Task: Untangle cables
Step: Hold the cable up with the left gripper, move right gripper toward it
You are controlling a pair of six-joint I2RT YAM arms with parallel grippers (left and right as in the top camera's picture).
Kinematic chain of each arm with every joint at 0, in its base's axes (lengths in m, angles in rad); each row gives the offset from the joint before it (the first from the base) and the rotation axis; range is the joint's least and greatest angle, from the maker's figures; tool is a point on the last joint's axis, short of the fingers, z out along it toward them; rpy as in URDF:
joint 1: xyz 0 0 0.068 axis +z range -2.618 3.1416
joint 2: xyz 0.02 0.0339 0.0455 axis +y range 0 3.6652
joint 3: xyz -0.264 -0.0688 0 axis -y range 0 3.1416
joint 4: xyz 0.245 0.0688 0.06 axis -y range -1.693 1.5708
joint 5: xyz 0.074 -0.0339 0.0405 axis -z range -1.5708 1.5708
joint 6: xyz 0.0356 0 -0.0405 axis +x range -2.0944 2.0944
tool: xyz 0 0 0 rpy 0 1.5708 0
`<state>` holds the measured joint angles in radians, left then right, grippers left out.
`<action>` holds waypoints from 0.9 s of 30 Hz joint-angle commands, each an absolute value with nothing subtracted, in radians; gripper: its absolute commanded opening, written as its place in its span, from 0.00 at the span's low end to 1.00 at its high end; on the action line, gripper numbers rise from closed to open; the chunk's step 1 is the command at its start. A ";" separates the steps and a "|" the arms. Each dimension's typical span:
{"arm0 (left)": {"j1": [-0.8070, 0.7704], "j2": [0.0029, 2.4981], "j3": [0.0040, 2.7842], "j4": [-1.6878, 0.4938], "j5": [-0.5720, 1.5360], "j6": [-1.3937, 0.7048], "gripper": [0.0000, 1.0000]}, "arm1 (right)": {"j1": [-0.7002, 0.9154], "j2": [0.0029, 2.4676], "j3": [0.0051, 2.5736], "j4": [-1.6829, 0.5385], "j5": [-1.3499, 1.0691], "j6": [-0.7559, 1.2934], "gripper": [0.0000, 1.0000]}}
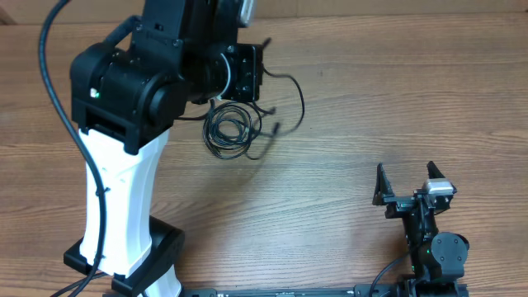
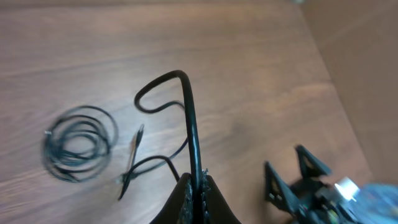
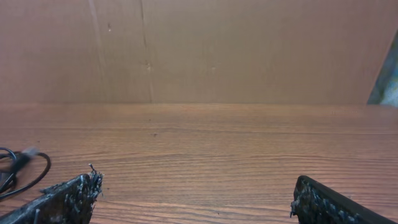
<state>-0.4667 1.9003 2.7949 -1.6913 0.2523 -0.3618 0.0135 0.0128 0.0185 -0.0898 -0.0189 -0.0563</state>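
A thin black cable lies on the wooden table, partly wound in a small coil (image 1: 228, 129) that also shows in the left wrist view (image 2: 78, 144). A loose strand (image 1: 298, 97) arcs out from the coil. My left gripper (image 2: 198, 185) is shut on this strand (image 2: 190, 118), which bends into a hook above the jaws. In the overhead view the left gripper (image 1: 247, 73) hovers just behind the coil. A loose cable end (image 2: 135, 140) lies beside the coil. My right gripper (image 1: 406, 186) is open and empty at the near right, far from the cable; its jaws also show in the right wrist view (image 3: 196, 199).
The left arm's white base (image 1: 124, 214) stands at the front left. The wooden table (image 1: 371, 99) stretches between the arms. A bit of the cable (image 3: 25, 168) shows at the left edge of the right wrist view. A brown wall (image 3: 199, 50) rises behind the table.
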 commanded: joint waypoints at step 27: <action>-0.662 1.885 2.605 -1.689 0.307 -0.205 0.04 | -0.007 0.004 0.112 0.156 -0.787 0.554 1.00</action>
<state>-0.6613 1.9003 2.6091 -1.6913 0.3172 -0.2283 0.0105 0.0128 0.0326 0.1623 -0.7307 0.5602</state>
